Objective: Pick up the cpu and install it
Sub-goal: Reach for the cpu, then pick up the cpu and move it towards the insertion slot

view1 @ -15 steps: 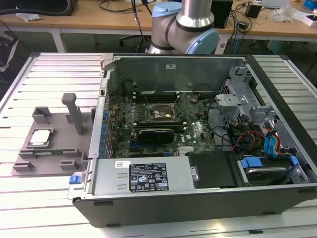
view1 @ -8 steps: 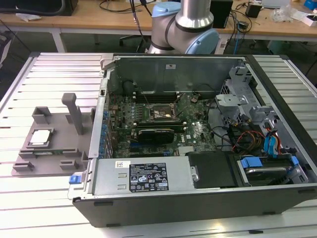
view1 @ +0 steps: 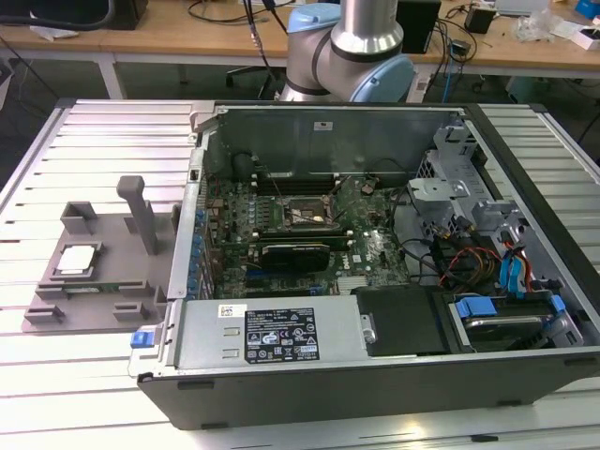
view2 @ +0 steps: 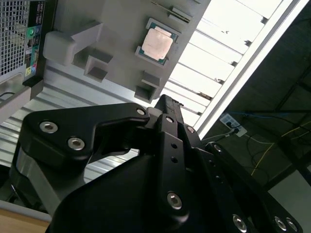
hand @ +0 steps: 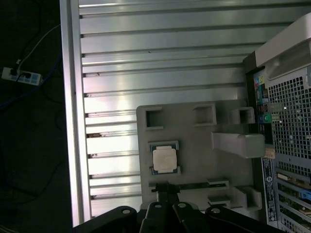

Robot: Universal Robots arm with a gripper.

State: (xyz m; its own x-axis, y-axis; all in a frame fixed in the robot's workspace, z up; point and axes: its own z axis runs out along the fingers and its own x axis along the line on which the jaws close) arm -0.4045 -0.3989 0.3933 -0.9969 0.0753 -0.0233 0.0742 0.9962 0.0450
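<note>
The cpu (view1: 77, 260) is a small square chip with a silvery top. It lies flat in a recess of the grey plastic tray (view1: 111, 246), at the exterior view's left of the open computer case. Both wrist views look down on the cpu (hand: 164, 158) (view2: 157, 44) in the tray (hand: 194, 160). My black gripper (hand: 165, 187) (view2: 167, 100) hangs well above the tray, its fingertips drawn together and holding nothing, clear of the chip. The motherboard's black socket frame (view1: 302, 214) sits in the middle of the case.
The computer case (view1: 375, 375) lies open on a ribbed metal table (view1: 94, 141), with cables, a power supply and drive bays inside. A tall grey post (view1: 141, 211) rises from the tray beside the chip. The arm's base (view1: 352, 52) stands behind the case.
</note>
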